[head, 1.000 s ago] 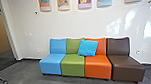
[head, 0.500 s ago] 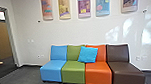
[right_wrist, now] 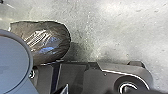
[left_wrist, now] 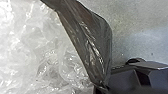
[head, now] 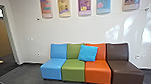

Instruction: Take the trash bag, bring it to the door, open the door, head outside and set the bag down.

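"Where are both wrists facing?"
"They're facing down toward the mottled grey floor point(right_wrist: 112, 32); the left gripper is pinching gathered dark plastic, but whether the right one is closing on anything, there's no telling."
"And the shiny, dark plastic trash bag point(right_wrist: 50, 41)?"
"It's bulging beside the wide dark plate point(right_wrist: 72, 75)."

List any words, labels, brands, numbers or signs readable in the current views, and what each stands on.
No text can be read.
Wall posters: small markings, too small to read; whether they are words, I cannot tell.
Trash bag: no lettering that I can make out.
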